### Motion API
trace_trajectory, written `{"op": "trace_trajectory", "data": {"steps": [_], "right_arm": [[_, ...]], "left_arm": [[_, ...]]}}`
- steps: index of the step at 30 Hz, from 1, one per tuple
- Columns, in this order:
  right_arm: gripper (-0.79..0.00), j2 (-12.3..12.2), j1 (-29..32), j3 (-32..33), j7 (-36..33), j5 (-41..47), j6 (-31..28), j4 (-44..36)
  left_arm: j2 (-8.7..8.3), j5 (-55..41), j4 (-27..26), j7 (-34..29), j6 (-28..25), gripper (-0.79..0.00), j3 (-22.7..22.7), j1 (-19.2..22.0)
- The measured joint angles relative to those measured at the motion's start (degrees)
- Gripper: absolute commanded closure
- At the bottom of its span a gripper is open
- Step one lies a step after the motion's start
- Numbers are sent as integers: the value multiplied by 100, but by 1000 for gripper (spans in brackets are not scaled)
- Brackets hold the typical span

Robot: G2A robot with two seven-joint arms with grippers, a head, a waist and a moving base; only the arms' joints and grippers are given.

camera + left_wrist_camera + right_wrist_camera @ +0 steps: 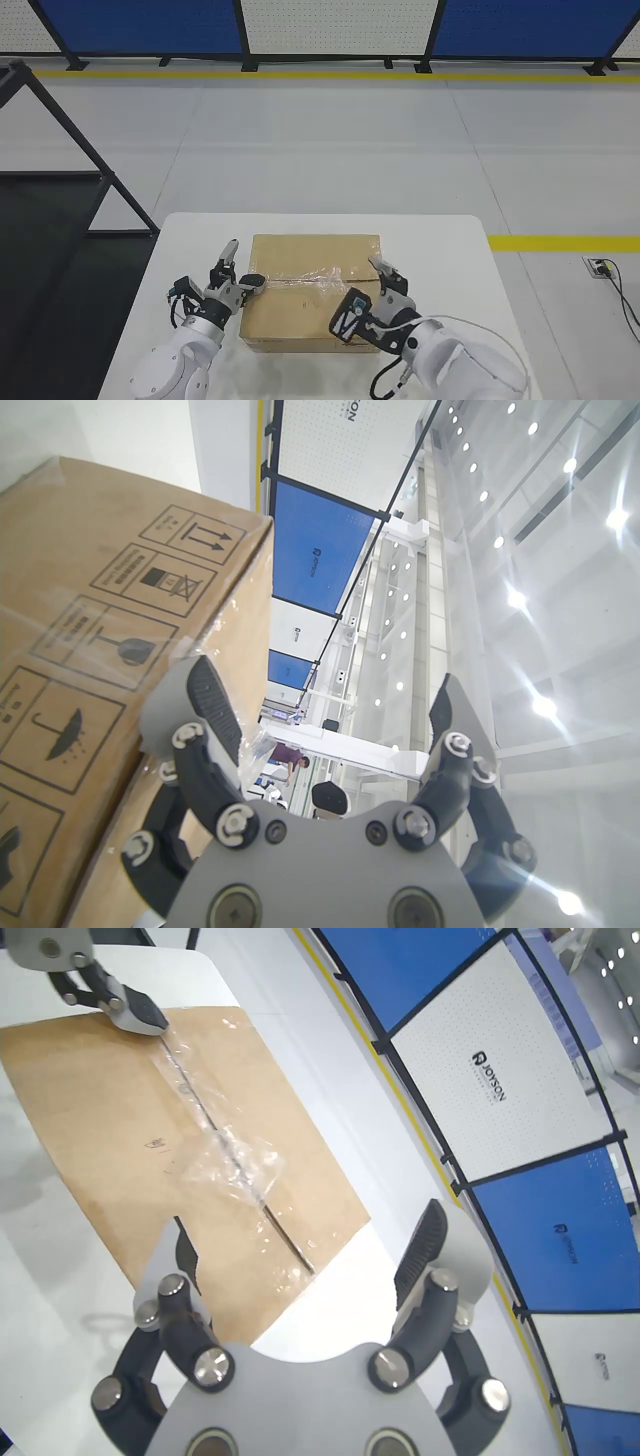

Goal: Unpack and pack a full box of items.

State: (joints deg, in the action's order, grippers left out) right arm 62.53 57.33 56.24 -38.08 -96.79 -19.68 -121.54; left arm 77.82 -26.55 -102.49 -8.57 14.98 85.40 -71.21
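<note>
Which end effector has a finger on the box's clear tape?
The left end effector: its finger lies on the tape; the right end effector's fingers are off it.

There is one box [312,290], one table [440,250], one strip of clear tape [230,1163], and two grippers: the left gripper [325,680] and the right gripper [306,1223].

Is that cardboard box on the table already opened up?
No, the box has both top flaps lying flat and shut, with crumpled clear tape along the seam between them.
</note>
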Motion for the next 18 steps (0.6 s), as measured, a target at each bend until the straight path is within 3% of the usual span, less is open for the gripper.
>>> {"op": "trace_trajectory", "data": {"steps": [2,6,18], "right_arm": [[-785,-27,95,-319,281,-1077,-157,-40],[-785,-2,216,-785,549,-2808,83,161],[-785,328,-153,-1457,381,-4095,452,901]], "left_arm": [[0,0,0,0,0,-785,0,0],[0,0,0,0,0,-785,0,0],[0,0,0,0,0,-785,0,0]]}}
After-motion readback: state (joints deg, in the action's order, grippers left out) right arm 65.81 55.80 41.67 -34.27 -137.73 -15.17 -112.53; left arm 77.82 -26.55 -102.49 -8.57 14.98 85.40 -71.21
